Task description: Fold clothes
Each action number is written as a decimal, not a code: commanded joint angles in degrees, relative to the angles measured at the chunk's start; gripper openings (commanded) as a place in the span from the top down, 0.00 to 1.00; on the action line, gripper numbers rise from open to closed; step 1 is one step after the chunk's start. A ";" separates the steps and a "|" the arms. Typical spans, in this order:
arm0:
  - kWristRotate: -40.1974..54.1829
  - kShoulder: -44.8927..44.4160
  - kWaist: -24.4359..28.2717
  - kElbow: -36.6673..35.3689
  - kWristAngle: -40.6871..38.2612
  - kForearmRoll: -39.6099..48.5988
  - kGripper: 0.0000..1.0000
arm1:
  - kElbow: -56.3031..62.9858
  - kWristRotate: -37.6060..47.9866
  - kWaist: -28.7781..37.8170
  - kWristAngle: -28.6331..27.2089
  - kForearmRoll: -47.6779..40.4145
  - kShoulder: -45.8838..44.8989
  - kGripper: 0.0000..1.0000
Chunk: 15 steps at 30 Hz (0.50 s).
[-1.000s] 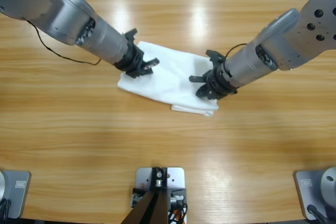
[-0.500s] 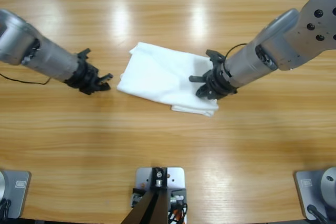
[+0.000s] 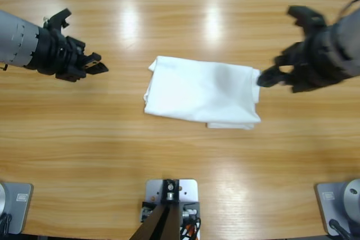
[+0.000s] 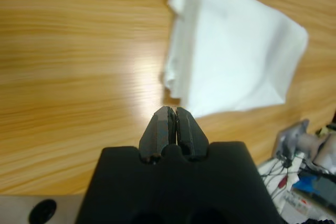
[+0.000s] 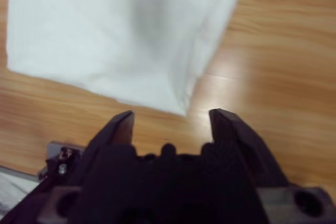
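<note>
Looks like we're basically done folding: the T-shirt (image 3: 201,94) sits as a compact white rectangle mid-table (image 3: 180,155), slightly toward the far edge. Left gripper (image 3: 93,67) hangs clear by the left edge, jaws pinched together on nothing. Right gripper (image 3: 281,68) hovers just off the shirt's right edge, jaws spread wide. Next we'd probably just retreat, or tidy that loose near-right corner.
</note>
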 commanded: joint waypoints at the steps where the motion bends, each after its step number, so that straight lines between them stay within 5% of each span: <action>1: -1.18 16.33 -11.75 -28.28 3.31 13.51 0.00 | 6.90 6.29 -1.09 -5.08 7.70 -7.10 0.00; 6: -2.75 33.71 -17.08 -53.78 5.72 27.35 0.02 | 9.87 5.52 -5.96 -3.92 8.22 -12.69 0.00; 15: -9.18 54.86 -20.17 -84.72 7.85 51.22 0.01 | 14.09 -0.56 -13.80 -3.58 6.99 -15.73 0.00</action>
